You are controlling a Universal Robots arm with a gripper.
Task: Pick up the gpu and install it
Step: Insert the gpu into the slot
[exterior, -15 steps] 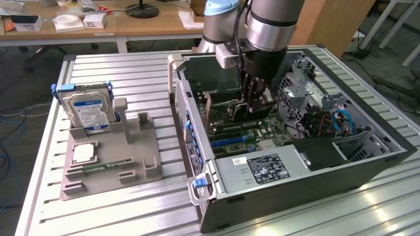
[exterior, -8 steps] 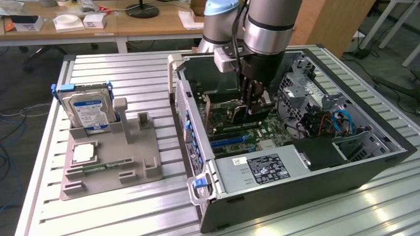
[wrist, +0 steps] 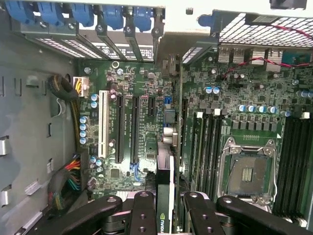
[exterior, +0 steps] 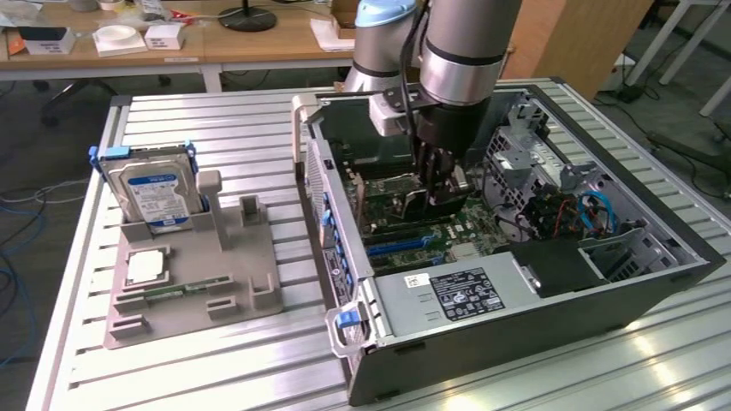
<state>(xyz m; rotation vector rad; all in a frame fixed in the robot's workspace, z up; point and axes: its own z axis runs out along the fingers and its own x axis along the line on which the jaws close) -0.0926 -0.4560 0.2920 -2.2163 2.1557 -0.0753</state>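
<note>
The claw (wrist: 165, 205) grips the gpu (wrist: 165, 161) edge-on, upright – so its connector can meet the motherboard (wrist: 132, 88) slots inside the open computer case (exterior: 639, 282).

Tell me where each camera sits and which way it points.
Exterior view: off the arm, raised, looking down on the slatted metal table, grey parts holder and open black computer case; the silver arm and its gripper reach into the case.
Wrist view: on the wrist, looking into the case at the green motherboard; the black gripper grips the green gpu card edge-on.
Shared: motherboard, gpu, gripper.
</note>
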